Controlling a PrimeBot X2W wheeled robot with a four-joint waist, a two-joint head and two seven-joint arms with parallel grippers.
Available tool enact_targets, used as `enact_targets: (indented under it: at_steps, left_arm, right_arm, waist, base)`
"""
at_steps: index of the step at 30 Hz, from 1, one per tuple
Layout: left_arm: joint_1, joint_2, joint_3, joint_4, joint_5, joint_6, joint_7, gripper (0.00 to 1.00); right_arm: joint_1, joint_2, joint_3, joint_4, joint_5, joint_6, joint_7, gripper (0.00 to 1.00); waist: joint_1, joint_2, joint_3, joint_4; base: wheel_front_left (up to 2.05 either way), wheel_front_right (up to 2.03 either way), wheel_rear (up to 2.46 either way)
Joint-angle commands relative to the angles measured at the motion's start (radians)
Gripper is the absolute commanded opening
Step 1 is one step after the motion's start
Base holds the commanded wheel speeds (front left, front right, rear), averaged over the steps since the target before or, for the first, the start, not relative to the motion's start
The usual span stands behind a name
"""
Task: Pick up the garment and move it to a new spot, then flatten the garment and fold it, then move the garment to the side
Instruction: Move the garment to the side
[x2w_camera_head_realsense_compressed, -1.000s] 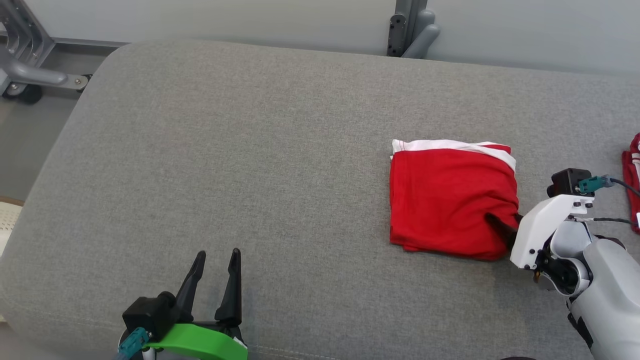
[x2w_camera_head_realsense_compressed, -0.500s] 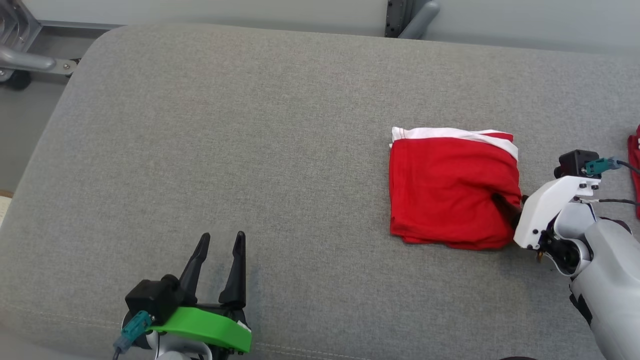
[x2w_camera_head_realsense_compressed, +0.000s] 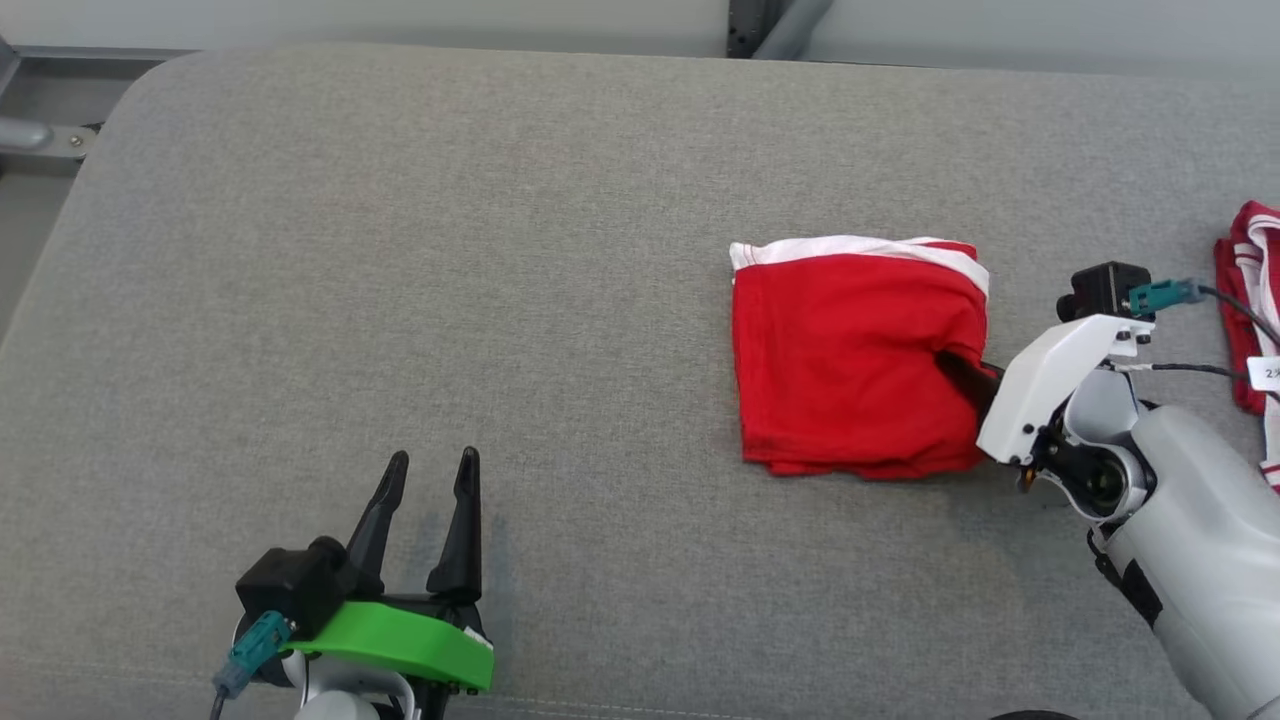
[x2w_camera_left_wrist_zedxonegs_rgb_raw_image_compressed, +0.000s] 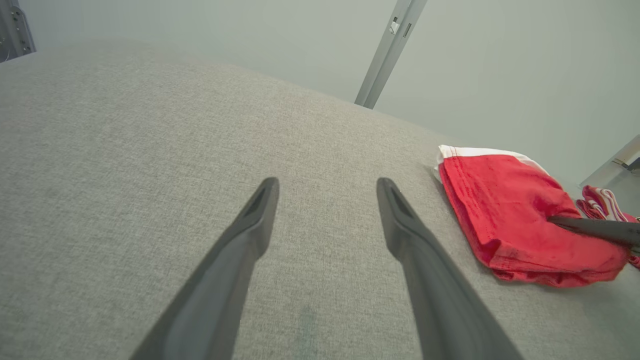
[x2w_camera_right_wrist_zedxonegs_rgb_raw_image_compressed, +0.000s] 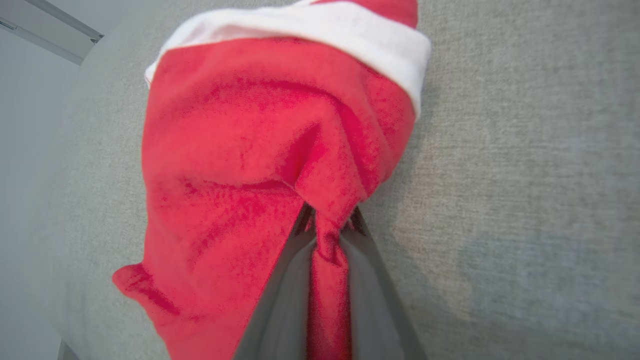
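Note:
The garment (x2w_camera_head_realsense_compressed: 850, 360) is a folded red piece with a white band along its far edge, lying right of centre on the grey cushion (x2w_camera_head_realsense_compressed: 450, 250). My right gripper (x2w_camera_head_realsense_compressed: 965, 375) reaches into its right edge, shut on a pinched ridge of red cloth (x2w_camera_right_wrist_zedxonegs_rgb_raw_image_compressed: 325, 235) that runs between the two fingers in the right wrist view. My left gripper (x2w_camera_head_realsense_compressed: 430, 480) stands open near the front edge, well left of the garment (x2w_camera_left_wrist_zedxonegs_rgb_raw_image_compressed: 520, 215), with bare cushion between its fingers.
Another red and white striped piece of cloth (x2w_camera_head_realsense_compressed: 1245, 300) lies at the cushion's right edge, beyond my right arm. A grey metal post (x2w_camera_head_realsense_compressed: 760, 25) stands behind the cushion. The cushion's left half is wide grey fabric.
My right gripper has closed on the garment's right edge, bunching the cloth there. The camera has shifted, so the whole scene sits further left. The left gripper stays open.

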Motion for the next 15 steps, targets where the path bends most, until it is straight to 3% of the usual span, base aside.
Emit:
enact_targets:
  at_steps: [1,10,15]
  left_arm:
    - [-0.004,0.002,0.005,-0.003,0.006,-0.003,-0.003,1.0]
    - [-0.038,0.002,0.027,-0.014,0.029,-0.003,-0.003,1.0]
    - [-0.083,0.002,0.001,-0.012,0.032,-0.003,-0.003,1.0]
  right_arm:
    - [-0.019,-0.027,0.012,-0.021,0.017,0.0,0.01,0.0]
    - [-0.072,-0.163,0.078,-0.125,0.048,0.0,0.04,0.0]
    - [-0.145,-0.235,0.084,-0.142,0.015,0.0,0.065,0.0]
  waist:
    - [0.0,0.0,0.007,-0.047]
    - [0.0,0.0,0.048,-0.205]
    - [0.0,0.0,0.085,-0.244]
  base:
    - [0.0,0.0,0.0]
    - [0.0,0.0,0.0]
    - [0.0,0.0,0.0]
